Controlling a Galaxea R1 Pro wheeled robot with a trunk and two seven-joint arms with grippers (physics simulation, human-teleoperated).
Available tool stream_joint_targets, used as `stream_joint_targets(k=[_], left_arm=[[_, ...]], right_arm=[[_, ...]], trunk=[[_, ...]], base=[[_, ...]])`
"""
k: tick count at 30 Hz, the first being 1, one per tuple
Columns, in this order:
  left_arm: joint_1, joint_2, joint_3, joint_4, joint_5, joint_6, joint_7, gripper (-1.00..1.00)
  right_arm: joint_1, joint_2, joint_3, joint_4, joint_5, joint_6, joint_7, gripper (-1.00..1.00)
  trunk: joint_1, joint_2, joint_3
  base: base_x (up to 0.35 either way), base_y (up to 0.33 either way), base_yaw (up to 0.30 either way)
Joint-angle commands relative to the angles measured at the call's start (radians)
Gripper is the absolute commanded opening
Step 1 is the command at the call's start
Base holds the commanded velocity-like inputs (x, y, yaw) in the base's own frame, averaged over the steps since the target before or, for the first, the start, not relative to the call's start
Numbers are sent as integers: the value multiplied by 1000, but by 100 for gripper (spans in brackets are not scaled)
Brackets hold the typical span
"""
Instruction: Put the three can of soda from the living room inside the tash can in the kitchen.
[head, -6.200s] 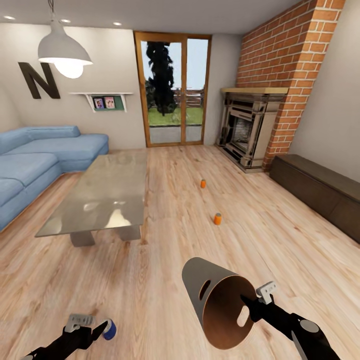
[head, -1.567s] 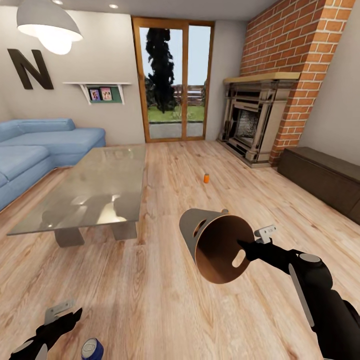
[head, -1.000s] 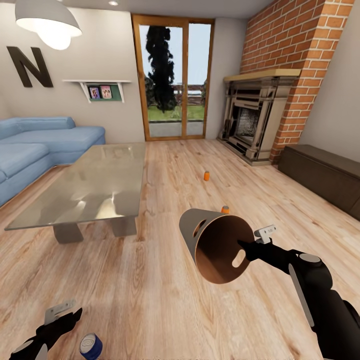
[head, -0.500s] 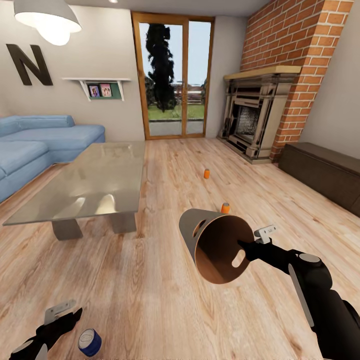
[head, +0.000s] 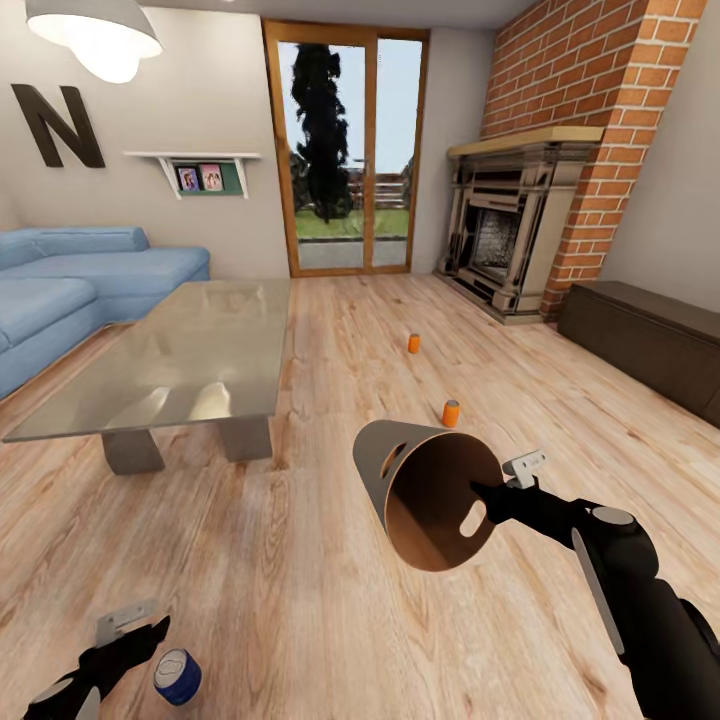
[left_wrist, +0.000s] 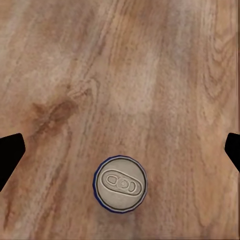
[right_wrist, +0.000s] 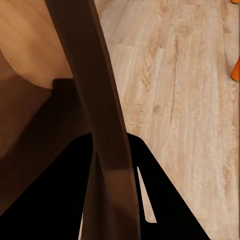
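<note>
Ahead, from the head view, our right gripper (head: 487, 492) clamps the rim of the tash can (head: 425, 495), held tipped above the floor (head: 320, 600) with its mouth toward us. Our left gripper (head: 145, 635) hangs low, jaws apart, with the blue can (head: 177, 676) just beside it. Two orange cans (head: 451, 412) stand beyond, with the glass table (head: 180, 355) to their left.

Left wrist: the blue can (left_wrist: 120, 184) stands upright between spread fingertips (left_wrist: 10, 155), untouched.

Right wrist: fingers (right_wrist: 65, 200) pinch the bin wall (right_wrist: 100, 115).
</note>
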Motion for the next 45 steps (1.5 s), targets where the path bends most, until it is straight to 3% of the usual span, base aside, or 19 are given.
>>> stream_joint_targets(k=[1,5,11,27,45], left_arm=[[0,0,-10,0,1,0,0,100],[0,0,-23,-1,2,0,0,100],[0,0,-28,0,0,0,1,100],[0,0,-28,0,1,0,1,100],[0,0,-28,-1,1,0,-1,100]], right_arm=[[0,0,0,-1,-17,4,0,-100],[0,0,1,-1,-17,4,0,-100],[-1,0,1,-1,-17,4,0,-100],[-1,0,2,-1,-17,4,0,-100],[0,0,4,-2,-17,2,0,-100]], trunk=[[0,0,0],[0,0,0],[23,-42,-19],[30,-46,-81],[30,-46,-81]], base=[[0,0,0],[0,0,0],[0,0,0],[0,0,0],[42,0,0]])
